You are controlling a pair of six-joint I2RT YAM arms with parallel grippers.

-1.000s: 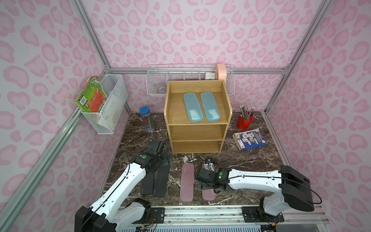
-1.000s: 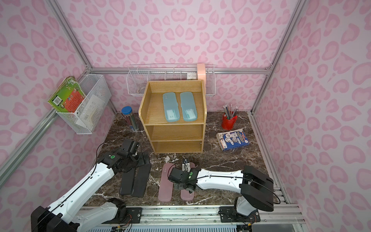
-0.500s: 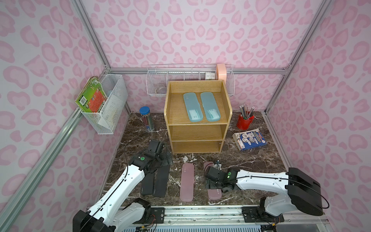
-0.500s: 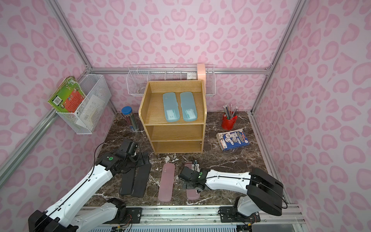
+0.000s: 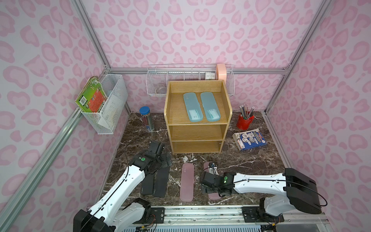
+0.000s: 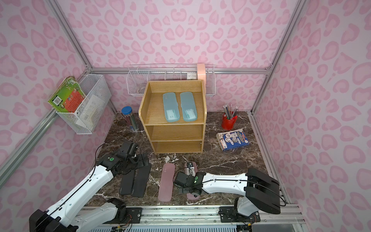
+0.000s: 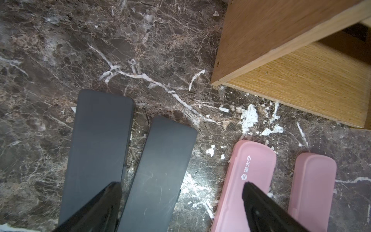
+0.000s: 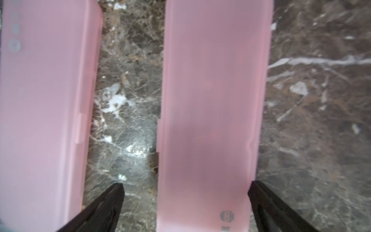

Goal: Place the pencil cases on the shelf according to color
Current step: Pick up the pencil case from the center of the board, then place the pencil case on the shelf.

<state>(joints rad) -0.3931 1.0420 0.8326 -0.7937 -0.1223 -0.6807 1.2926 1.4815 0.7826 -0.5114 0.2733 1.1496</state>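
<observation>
Pencil cases [image 6: 169, 107]: two blue [image 5: 192, 107] [image 5: 210, 106] on shelf [image 5: 197, 132], two pink [image 8: 40, 100] [image 8: 210, 100], two black [image 7: 100, 150] [image 7: 158, 170]; both pincers [image 7: 181, 184] [image 8: 186, 184] released.

A: Both top views are bright and even, lit from overhead. The walls [image 5: 200, 30] look flat, with no hard shadows.

B: The shelf [image 5: 197, 112] holds only soft shade in its two lower tiers. The frame bars [image 5: 91, 34] splay outward toward the corners, as a wide lens makes them.

A: The left wrist view is sharp, with white glare on the marble tabletop [image 7: 140, 60] just beside the right black case [image 7: 156, 170].

B: The right wrist view is the softest. The right pink case [image 8: 210, 100] is smeared at its edges, and a glare patch sits between it and the left pink case [image 8: 44, 100].
</observation>
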